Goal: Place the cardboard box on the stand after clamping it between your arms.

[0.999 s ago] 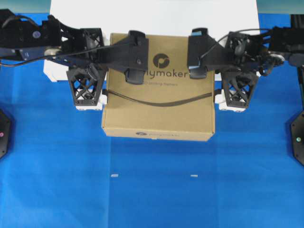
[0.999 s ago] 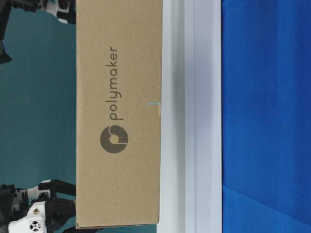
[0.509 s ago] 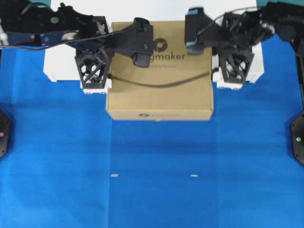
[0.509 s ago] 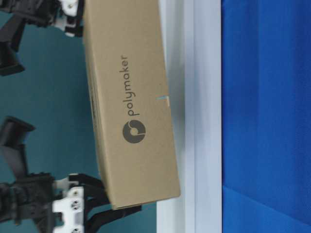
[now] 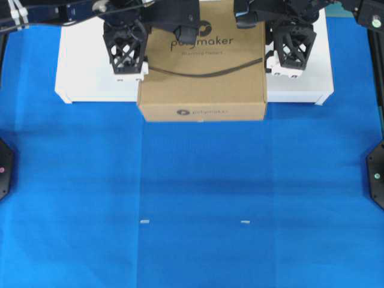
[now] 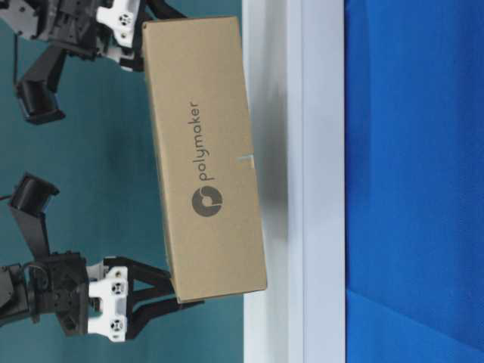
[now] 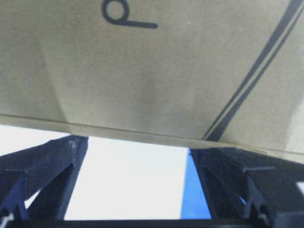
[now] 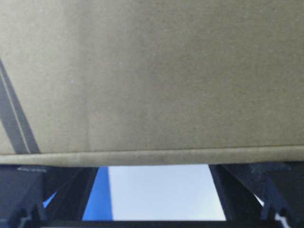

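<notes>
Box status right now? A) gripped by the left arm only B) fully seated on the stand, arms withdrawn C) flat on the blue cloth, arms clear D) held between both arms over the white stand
D: the cardboard box sits between the left gripper and right gripper above the stand; the table-level view shows it tilted, one edge off the stand.

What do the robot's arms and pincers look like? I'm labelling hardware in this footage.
Both arms are black. The left pincer and right pincer have black lattice-patterned fingers on white fittings. The dark line between them is printed on the box; white ties bind the left arm.

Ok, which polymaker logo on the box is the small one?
The one on the cardboard box's front side face, facing the blue mat; the top logo is larger, partly under the arms.
</notes>
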`<action>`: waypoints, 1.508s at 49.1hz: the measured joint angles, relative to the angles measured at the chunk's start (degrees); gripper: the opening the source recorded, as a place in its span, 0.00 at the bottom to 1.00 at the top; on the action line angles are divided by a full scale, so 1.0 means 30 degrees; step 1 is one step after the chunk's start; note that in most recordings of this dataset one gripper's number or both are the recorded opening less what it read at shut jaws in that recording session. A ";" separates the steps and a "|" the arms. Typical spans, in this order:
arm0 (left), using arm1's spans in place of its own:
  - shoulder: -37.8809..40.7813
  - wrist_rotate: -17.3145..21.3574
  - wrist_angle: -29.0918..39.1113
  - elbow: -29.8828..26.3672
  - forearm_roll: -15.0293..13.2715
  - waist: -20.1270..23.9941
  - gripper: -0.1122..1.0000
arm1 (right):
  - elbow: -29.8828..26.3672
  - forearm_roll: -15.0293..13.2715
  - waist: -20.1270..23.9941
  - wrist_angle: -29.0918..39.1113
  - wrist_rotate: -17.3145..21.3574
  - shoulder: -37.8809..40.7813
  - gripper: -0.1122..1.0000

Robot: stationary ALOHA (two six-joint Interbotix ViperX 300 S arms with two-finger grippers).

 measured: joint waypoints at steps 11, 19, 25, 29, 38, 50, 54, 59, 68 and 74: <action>0.0469 0.0469 0.0000 -0.0908 0.0000 0.1084 0.86 | -0.0703 0.0586 -0.1260 -0.0029 -0.1143 0.0850 0.98; 0.0967 0.0762 0.0000 -0.1523 0.0059 0.1787 0.86 | -0.1494 0.1025 -0.1934 -0.0029 -0.1992 0.1611 0.98; 0.1318 0.0820 0.0000 -0.1787 0.0059 0.2227 0.86 | -0.2314 0.1025 -0.2109 -0.0029 -0.2402 0.2197 0.98; 0.1582 0.0820 0.0000 -0.2168 0.0088 0.2314 0.86 | -0.2637 0.1055 -0.2344 0.0117 -0.2637 0.2461 0.98; 0.1846 0.0820 0.0000 -0.2344 0.0088 0.2344 0.86 | -0.2813 0.1143 -0.2637 0.0322 -0.3193 0.2871 0.98; 0.1904 0.0820 0.0000 -0.2344 0.0088 0.2314 0.86 | -0.2813 0.1172 -0.2754 0.0322 -0.3516 0.3018 0.98; 0.1963 0.0820 0.0000 -0.2344 0.0088 0.2314 0.86 | -0.2813 0.1260 -0.2988 0.0322 -0.4072 0.3135 0.98; 0.2051 0.0996 -0.0117 -0.2373 0.0088 0.2314 0.86 | -0.2813 0.1611 -0.3252 0.0293 -0.4805 0.3340 0.98; 0.2051 0.1611 -0.1875 -0.1465 0.0059 0.2695 0.86 | -0.2490 0.1670 -0.3545 -0.0703 -0.5098 0.3838 0.98; 0.2109 0.1611 -0.2490 -0.0967 0.0059 0.2783 0.86 | -0.2051 0.1816 -0.3545 -0.1494 -0.5215 0.4102 0.98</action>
